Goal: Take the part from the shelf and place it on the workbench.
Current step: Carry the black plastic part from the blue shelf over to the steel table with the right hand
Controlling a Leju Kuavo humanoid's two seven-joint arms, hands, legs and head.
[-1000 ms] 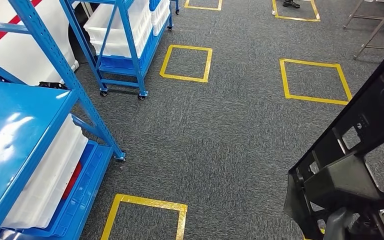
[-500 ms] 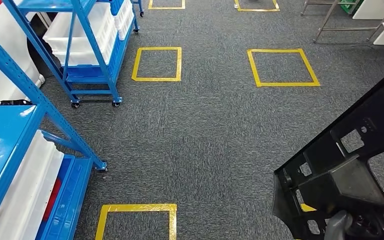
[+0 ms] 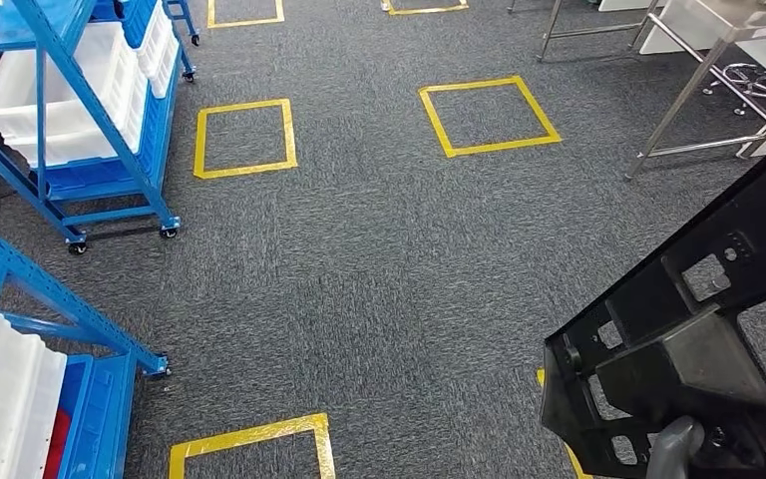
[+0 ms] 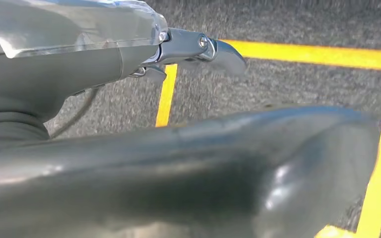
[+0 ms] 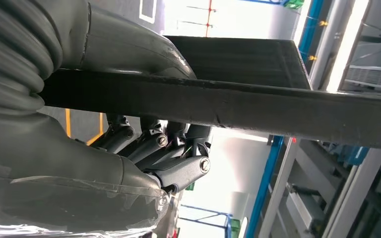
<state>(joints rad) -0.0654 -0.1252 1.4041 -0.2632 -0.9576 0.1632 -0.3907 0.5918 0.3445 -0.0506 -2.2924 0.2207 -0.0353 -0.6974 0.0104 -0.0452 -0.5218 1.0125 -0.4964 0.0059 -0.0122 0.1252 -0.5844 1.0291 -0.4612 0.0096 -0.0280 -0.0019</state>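
The part [image 3: 698, 339] is a large black plastic frame with cut-out windows, at the lower right of the head view. My right hand [image 3: 673, 451] grips it from below, its grey thumb just showing at the frame's bottom edge. In the right wrist view the dark fingers [image 5: 151, 144] curl under the part's flat black edge [image 5: 258, 106] while the thumb lies over it. My left hand [image 4: 178, 163] hangs above grey carpet with nothing in it, one finger [image 4: 218, 49] stretched out.
A blue wheeled shelf [image 3: 90, 110] with white bins stands at the upper left, and another blue rack [image 3: 20, 399] at the lower left. Yellow tape squares [image 3: 489, 118] mark the grey carpet. Steel workbench legs [image 3: 698, 85] stand at the upper right.
The camera has turned to the right: the blue shelves slid left in the picture and the steel bench legs came further in at the upper right. The part stays in my right hand.
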